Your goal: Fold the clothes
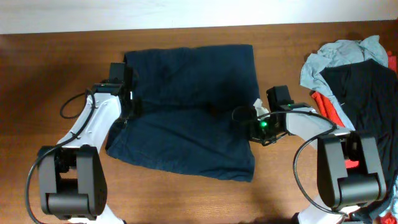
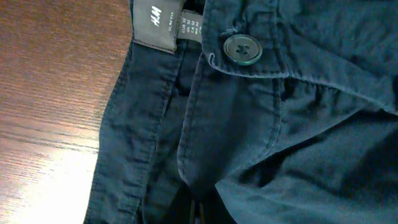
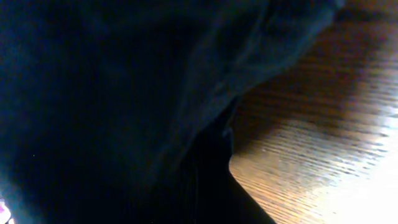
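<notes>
The dark navy shorts (image 1: pixel 186 106) lie spread out in the middle of the wooden table (image 1: pixel 50 74). My left gripper (image 1: pixel 127 115) is at their left edge, on the waistband. In the left wrist view the waistband (image 2: pixel 280 124) shows a label and a button, and my left fingers (image 2: pixel 199 214) are pinched together on a fold of fabric. My right gripper (image 1: pixel 245 118) is at the shorts' right edge. In the right wrist view dark fabric (image 3: pixel 93 93) fills most of the frame and runs down into my right jaws (image 3: pixel 205 199), which look shut on it.
A pile of other clothes lies at the right edge of the table: a light grey shirt (image 1: pixel 342 56), a black garment (image 1: pixel 367 87) and a red one (image 1: pixel 326 106). It lies close behind my right arm.
</notes>
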Robot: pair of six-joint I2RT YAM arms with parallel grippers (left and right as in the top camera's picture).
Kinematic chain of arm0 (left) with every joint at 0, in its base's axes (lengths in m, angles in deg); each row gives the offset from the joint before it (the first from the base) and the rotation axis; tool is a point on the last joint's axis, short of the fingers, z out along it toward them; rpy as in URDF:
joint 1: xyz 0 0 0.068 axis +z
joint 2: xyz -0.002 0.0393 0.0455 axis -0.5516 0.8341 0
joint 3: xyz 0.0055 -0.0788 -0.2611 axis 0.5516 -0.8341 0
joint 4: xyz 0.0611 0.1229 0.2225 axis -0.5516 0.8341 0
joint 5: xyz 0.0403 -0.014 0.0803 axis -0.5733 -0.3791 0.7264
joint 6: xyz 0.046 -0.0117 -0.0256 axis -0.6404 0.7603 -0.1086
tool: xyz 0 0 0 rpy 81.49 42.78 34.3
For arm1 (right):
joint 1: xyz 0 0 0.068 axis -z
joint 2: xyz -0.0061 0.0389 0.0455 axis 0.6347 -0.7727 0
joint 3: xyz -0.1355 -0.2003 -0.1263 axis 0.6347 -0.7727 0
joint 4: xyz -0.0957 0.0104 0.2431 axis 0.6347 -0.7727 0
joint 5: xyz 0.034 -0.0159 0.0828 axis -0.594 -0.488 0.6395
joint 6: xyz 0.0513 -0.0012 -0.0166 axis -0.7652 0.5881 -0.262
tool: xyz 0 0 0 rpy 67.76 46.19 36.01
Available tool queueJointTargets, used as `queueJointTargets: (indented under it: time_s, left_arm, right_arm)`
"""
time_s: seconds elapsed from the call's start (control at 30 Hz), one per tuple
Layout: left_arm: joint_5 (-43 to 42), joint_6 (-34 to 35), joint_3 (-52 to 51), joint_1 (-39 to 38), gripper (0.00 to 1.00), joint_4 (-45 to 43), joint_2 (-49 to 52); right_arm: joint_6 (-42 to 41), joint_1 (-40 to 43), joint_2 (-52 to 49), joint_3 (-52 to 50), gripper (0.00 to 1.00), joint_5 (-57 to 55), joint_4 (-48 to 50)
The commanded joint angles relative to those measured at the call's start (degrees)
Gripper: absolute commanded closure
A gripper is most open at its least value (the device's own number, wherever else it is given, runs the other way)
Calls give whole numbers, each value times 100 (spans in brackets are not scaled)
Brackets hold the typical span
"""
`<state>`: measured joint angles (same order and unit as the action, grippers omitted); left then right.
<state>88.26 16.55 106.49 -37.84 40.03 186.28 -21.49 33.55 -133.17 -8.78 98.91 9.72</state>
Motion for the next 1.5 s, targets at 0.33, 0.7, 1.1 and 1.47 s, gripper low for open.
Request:
queueJointTargets:
  time_s: [0.33, 0.7, 1.1, 1.47]
  left_arm:
    - [-201, 52, 122, 13, 99, -118, -160]
    - [170, 50, 122, 407, 100, -55, -850]
    - [153, 48, 120, 748, 98, -79, -356]
    - [-4, 50, 122, 752, 77, -98, 109]
  right_arm:
    - [-271, -131, -487, -4, 96, -1502, -184]
    - [-852, -116, -772, -7, 96, -2546, -638]
    - [-994, -116, -772, -7, 96, -2697, -855]
    - [-739, -116, -765, 13, 84, -2347, -726]
